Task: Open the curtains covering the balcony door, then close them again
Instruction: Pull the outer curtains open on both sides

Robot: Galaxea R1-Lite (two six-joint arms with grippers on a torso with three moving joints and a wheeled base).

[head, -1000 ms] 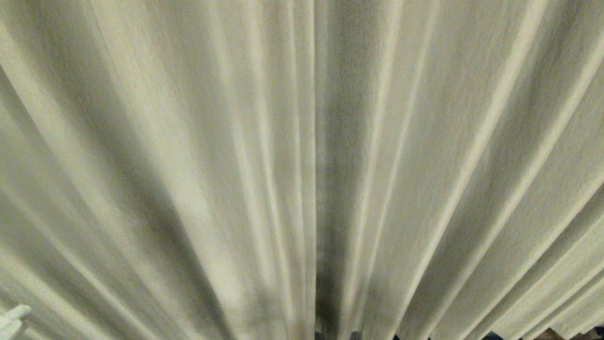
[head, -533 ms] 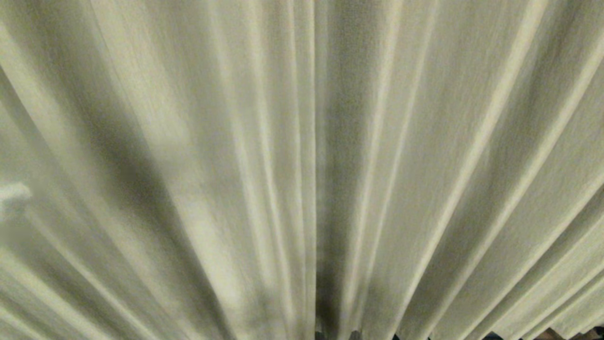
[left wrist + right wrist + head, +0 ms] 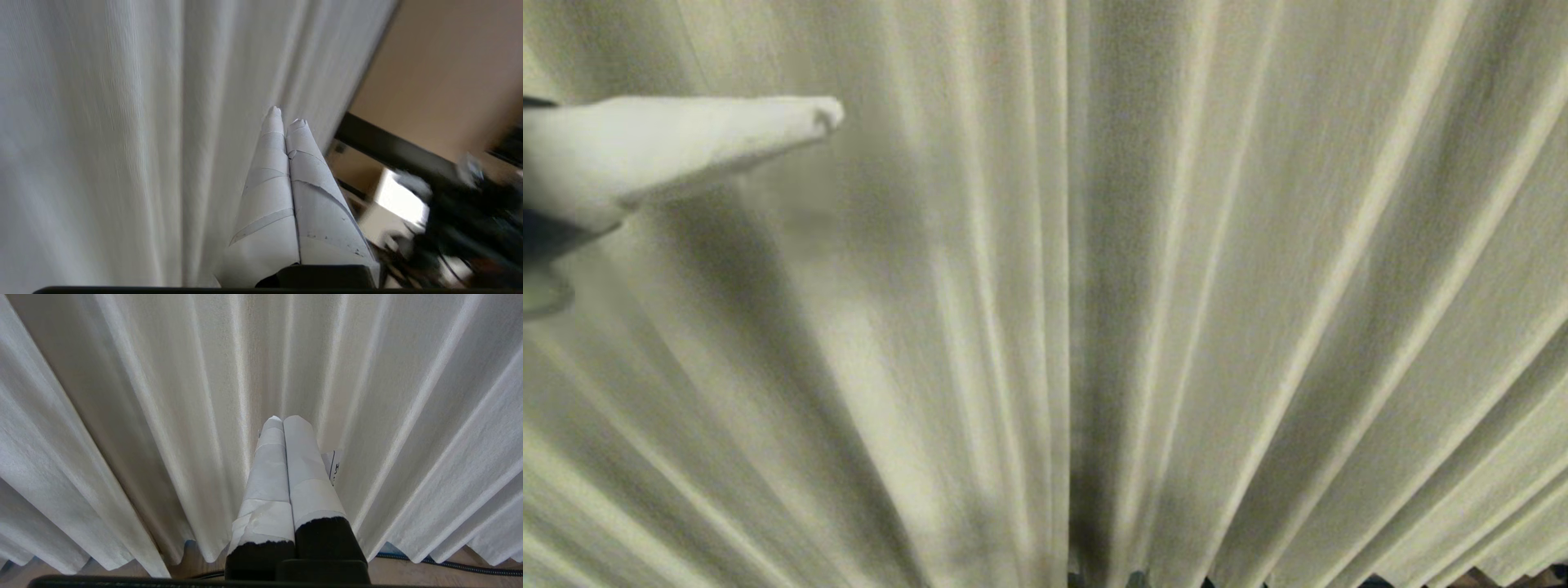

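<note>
Curtains: thick, pleated, cream-beige fabric curtains [image 3: 1143, 294] fill the whole head view, drawn shut, folds fanning out from the centre seam down to the hem.
Balcony door: hidden behind the curtains in every view.
Left gripper: white tape-wrapped left gripper [image 3: 827, 121] reaches in from the left of the head view, high up, tips pointing toward the curtains' centre seam and close to the fabric; contact cannot be told.
Left gripper fingers: pressed together with nothing between them, seen plainly in the left wrist view [image 3: 286, 118].
Left wrist view only: beside the curtains' edge [image 3: 122, 143] there is a tan wall [image 3: 445, 69], a dark bar [image 3: 388, 149] and blurred dark clutter [image 3: 461, 224]; none of this shows from the head.
Right gripper: white-taped right gripper with black base [image 3: 282, 418], not in the head view, sits low before the curtains, near the hem.
Right gripper fingers: closed flat against each other, empty.
Right wrist view only: the curtains' scalloped hem [image 3: 122, 555] hangs above a brown floor [image 3: 490, 575], where a dark cable [image 3: 449, 565] lies under the hem.
</note>
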